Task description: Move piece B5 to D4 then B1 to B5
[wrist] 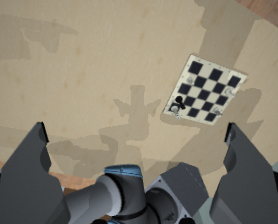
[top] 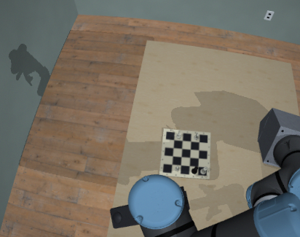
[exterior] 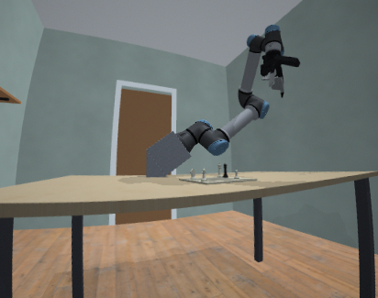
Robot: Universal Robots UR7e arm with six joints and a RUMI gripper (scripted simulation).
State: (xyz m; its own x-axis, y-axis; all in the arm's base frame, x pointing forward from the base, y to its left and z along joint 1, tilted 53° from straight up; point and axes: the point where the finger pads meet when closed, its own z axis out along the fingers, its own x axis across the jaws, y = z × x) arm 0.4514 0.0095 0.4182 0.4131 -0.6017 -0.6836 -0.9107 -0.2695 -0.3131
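From above: checkered board (top: 186,154) lies on the pale wooden surface (top: 218,74), close to the arm's grey base block (top: 279,138). One black piece (top: 194,171) stands on the board's edge row nearest the blue joint cap (top: 156,202), a white piece (top: 203,171) just beside it; two more white ones on the far row. Square labels too small to read. From the side: arm raised high, pincer (exterior: 280,86) well above the board (exterior: 217,179), pointing down; black piece (exterior: 225,171) upright among the white ones. From the wrist: both pincer fingers spread fully apart, released, grasping nothing; board (wrist: 205,91) far below, black piece (wrist: 176,102) at its near edge.
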